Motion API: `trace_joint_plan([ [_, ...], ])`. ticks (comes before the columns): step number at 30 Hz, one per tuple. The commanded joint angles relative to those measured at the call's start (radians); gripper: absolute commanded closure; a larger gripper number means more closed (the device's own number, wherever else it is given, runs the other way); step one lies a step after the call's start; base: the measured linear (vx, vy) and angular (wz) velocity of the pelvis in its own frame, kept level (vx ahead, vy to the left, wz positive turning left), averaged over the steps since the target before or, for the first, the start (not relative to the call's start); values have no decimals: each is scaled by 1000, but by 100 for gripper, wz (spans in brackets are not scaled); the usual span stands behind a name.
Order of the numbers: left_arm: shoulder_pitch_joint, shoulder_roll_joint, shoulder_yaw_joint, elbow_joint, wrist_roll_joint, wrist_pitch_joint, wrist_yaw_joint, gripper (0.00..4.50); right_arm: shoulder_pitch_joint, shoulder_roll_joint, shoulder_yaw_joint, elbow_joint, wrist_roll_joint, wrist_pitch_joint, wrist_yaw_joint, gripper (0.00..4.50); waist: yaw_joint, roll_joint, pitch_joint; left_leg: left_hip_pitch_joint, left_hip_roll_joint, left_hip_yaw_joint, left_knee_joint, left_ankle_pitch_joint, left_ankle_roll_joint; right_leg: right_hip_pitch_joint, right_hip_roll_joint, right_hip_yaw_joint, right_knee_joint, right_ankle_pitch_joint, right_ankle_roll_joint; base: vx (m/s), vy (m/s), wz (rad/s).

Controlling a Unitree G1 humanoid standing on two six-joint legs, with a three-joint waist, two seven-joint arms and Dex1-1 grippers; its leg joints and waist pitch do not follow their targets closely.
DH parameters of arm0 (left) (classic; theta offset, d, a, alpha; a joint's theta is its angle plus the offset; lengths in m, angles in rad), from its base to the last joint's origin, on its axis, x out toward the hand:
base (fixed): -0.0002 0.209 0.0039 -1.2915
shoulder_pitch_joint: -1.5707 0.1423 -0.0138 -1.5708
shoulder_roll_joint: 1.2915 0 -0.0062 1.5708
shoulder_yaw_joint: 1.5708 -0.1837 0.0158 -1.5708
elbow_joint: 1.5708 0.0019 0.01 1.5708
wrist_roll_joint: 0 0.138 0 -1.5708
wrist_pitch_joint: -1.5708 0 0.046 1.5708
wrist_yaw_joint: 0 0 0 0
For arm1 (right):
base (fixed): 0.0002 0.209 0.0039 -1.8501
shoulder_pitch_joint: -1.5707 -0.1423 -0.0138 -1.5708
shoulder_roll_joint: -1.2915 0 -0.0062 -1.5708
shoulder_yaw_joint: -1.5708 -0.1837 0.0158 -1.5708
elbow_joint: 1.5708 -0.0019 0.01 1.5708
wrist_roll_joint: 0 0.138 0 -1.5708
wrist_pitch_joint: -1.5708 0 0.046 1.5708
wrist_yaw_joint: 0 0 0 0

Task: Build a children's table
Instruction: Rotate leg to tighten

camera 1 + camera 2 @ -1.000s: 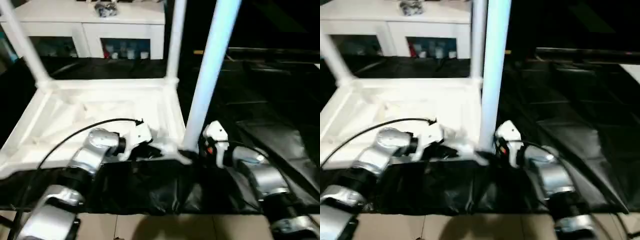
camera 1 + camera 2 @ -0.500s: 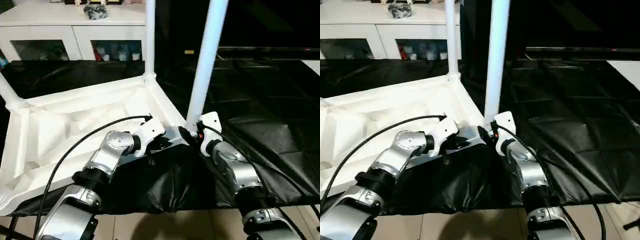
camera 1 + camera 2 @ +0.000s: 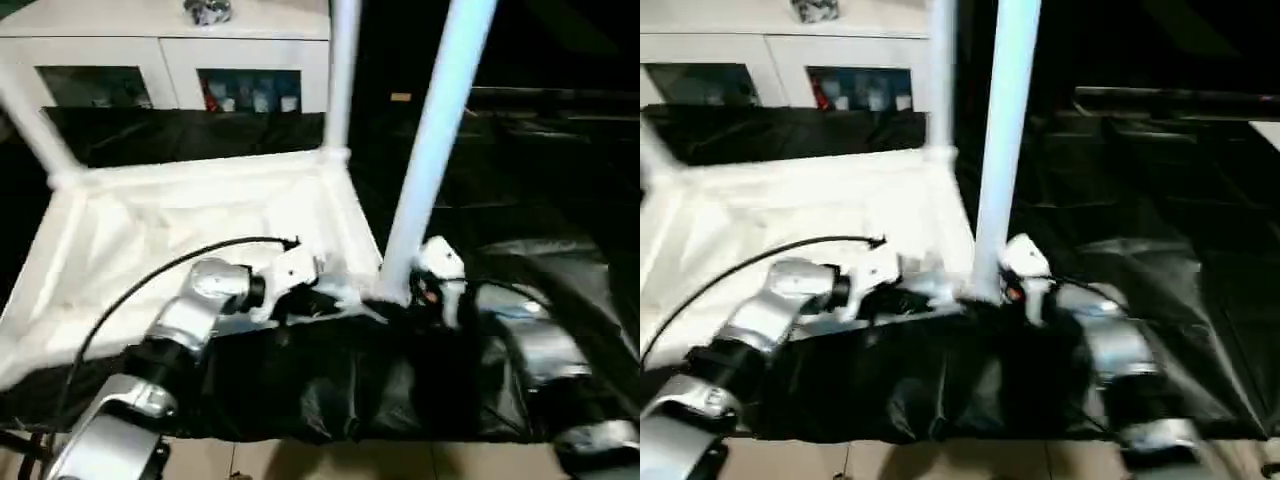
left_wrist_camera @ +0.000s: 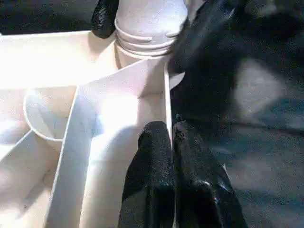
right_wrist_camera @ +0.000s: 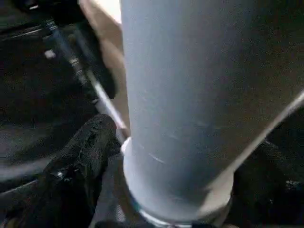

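White plastic fills the middle of the head views: the children's table [image 3: 200, 215] lies upside down on a black sheet [image 3: 530, 290], ribbed underside up, with three legs standing from its corners. The near leg [image 3: 435, 130] rises at the corner closest to the robot, between the two silver forearms; a far leg [image 3: 340, 75] stands at the corner behind it, and another leg [image 3: 30, 125] at the far left corner. Behind the sheet stands a white cabinet [image 3: 170, 55] with glass doors.

The left wrist view adds what the head views blur: the left gripper [image 4: 172, 142] is closed, its two black fingers [image 4: 152, 166] pinching the thin side wall of the tabletop, just short of the corner socket where the near leg's ringed base sits. A round moulded cup shows among the ribs beside it.

The right wrist view looks straight at the near leg [image 5: 185, 95], very close, with one black finger [image 5: 85, 152] of the right gripper [image 5: 168, 199] lying beside the leg's base. Its jaws stand wide around the leg; whether they press on it cannot be told.
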Motion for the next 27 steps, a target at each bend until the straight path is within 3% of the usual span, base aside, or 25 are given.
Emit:
trace_joint_plan([
  [1,-2,5,-29,-11,-14,-20,-32,450,22,0,72,-30,18,21,106,79,2,-3,-48,7,22,9,-58,-230,92,52,-35,24,-50,-119,-275,0,0,0],
  [3,-3,15,-30,-10,-15,-21,-43,450,21,-9,82,-35,23,23,131,79,5,-4,-45,9,23,8,-62,-264,69,49,-36,25,-56,-188,-256,0,0,0],
  [6,-6,34,-31,-9,-20,-26,-66,450,19,-24,100,-47,34,34,182,93,6,-5,-47,10,23,7,-62,-263,59,48,-36,27,-56,-196,-247,0,0,0],
  [8,-7,39,-31,-6,-20,-30,-74,450,18,-28,105,-50,35,40,199,93,7,-5,-47,9,23,7,-62,-251,61,48,-36,27,-55,-181,-248,0,0,0],
  [13,-9,54,-29,4,-20,-40,-94,450,18,-36,115,-57,29,47,230,142,10,-6,-52,6,21,8,-56,-191,78,51,-36,26,-44,-91,-268,0,0,0],
  [16,-7,57,-30,4,-26,-40,-92,450,23,-29,114,-63,35,54,221,169,10,-6,-51,6,21,9,-55,-194,81,51,-36,25,-45,-96,-271,0,0,0],
  [23,4,36,-24,1,-21,-30,-46,450,53,13,87,-79,48,77,142,180,12,-9,-49,6,21,8,-59,-212,67,51,-37,26,-50,-155,-249,0,0,0],
  [25,-7,3,-24,14,-1,-8,31,450,52,68,59,-50,25,88,10,180,6,-10,-44,7,20,7,-64,-253,48,46,-38,28,-58,-223,-233,0,0,0],
  [27,-27,-62,-21,37,16,22,137,450,37,157,16,12,-13,104,-208,180,-7,-10,-36,11,15,3,-70,-322,11,37,-40,29,-73,-374,-189,0,0,0],
])
